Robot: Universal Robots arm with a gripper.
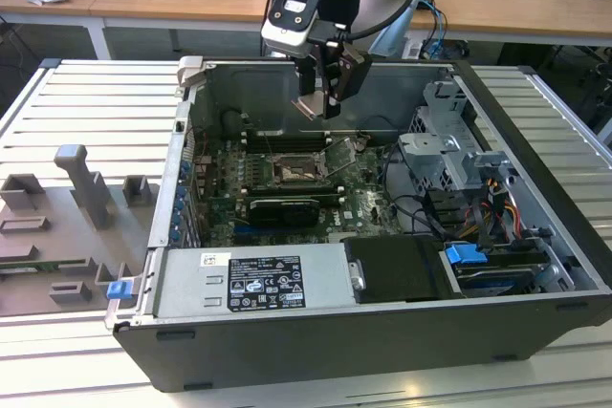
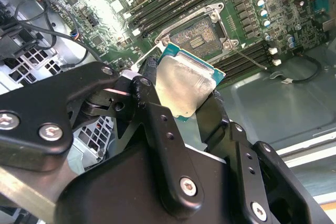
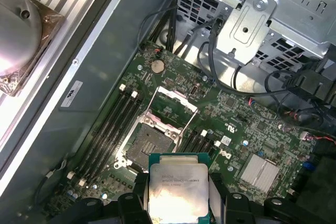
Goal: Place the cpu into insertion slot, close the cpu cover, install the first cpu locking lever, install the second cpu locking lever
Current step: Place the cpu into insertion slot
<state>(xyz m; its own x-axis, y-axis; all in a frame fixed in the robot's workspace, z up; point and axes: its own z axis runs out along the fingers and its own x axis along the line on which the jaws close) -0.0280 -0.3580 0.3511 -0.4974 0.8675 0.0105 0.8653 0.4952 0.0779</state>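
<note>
The black claw (image 1: pixel 325 93) gripped the small square silvery-beige cpu (image 2: pixel 185 85) by its edges, holding it above the open, silver-rimmed insertion slot (image 3: pixel 153 141). Seating it well would likely need the cpu level, corners squared to the slot, lowered without force.

There is one cpu (image 3: pixel 177 190), one insertion slot (image 3: pixel 152 141), and one cpu cover (image 3: pixel 177 96) standing at that slot's edge. Two banks of memory slots (image 3: pixel 113 124) flank the insertion slot, one on each side. Beyond the slot's cover side lie one coin battery (image 3: pixel 157 66) and one finned heatsink (image 3: pixel 259 174). One gripper (image 1: pixel 325 95) hangs above the slot.
</note>
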